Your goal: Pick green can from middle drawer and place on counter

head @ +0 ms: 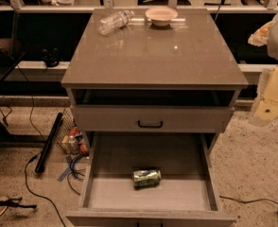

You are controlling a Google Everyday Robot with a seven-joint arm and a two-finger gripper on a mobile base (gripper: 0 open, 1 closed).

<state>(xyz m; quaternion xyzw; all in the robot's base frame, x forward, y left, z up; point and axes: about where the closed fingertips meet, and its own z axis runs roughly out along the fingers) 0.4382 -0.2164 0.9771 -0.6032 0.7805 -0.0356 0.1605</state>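
The green can point(146, 178) lies on its side on the floor of the open middle drawer point(99, 193), near the centre. The drawer is pulled far out toward me. The counter point(153, 56) is the glossy grey-brown top above it. My gripper point(267, 111) hangs at the right edge of the view on a pale arm, beside the cabinet's right corner well above the height of the counter top. It is well above and to the right of the can and touches nothing.
A clear plastic water bottle point(114, 21) lies at the counter's back left, with a pink bowl point(161, 15) behind centre. The shallower drawer front with a black handle point(150, 124) is shut above the open drawer. Cables, a black bar point(48, 143) and small items lie on the floor at left.
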